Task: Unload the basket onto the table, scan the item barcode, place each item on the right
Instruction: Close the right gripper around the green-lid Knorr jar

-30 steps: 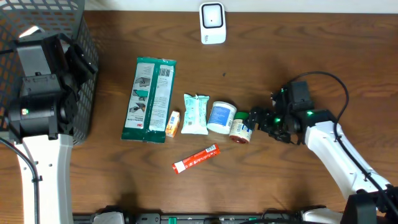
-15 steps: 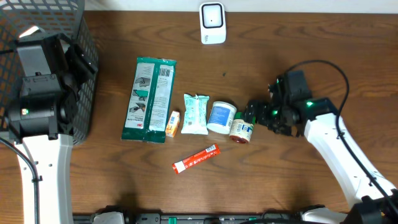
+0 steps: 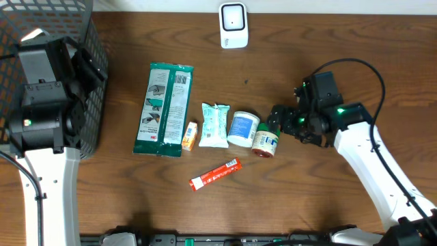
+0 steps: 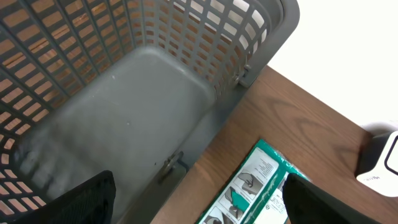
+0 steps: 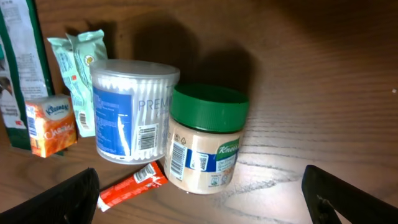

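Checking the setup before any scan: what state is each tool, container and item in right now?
basket: upright, visible floor bare
jar: lying on its side, green lid on
swab tub: lying on its side, closed
red tube: lying flat
wipes pack: lying flat
left tool: open, over basket
right tool: open, empty, near jar

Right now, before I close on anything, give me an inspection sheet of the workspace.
Surface: brown wooden table, no spills seen.
Job's things: green-lidded jar, barcode towards the right wrist camera; white scanner at the far edge.
Clutter: clear cotton-swab tub, mint packet, small orange box, long green pack, red tube.
Grippers: left gripper open above grey mesh basket; right gripper open beside the jar, empty.
Cables: black cable looped over the right arm.
Surroundings: nothing seen.
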### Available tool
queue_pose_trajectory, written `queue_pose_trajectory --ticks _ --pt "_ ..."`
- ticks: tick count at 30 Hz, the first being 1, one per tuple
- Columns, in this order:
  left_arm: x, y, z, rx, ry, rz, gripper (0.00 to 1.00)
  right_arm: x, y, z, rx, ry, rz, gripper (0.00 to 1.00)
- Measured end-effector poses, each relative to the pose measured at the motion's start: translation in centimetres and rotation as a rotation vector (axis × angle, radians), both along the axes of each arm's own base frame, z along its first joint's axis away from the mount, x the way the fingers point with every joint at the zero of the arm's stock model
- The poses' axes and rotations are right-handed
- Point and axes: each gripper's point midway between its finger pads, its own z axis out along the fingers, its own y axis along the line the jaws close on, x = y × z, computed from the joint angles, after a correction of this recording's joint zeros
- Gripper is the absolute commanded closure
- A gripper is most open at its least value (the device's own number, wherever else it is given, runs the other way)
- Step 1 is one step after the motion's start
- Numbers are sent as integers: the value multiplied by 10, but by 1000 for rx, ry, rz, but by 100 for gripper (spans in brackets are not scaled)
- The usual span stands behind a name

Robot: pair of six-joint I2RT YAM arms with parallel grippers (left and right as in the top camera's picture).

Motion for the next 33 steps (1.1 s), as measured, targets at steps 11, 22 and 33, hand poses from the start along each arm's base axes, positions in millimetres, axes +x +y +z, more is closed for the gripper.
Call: queue_pose_trajectory --ticks 11,22,33 --pt "0 0 0 0 0 0 16 -3 8 -23 -8 -31 42 1" --pt "0 0 0 0 0 0 16 -7 7 -44 -7 -40 44 1" --pt "0 0 0 0 0 0 16 -3 -4 -54 -64 -72 19 5"
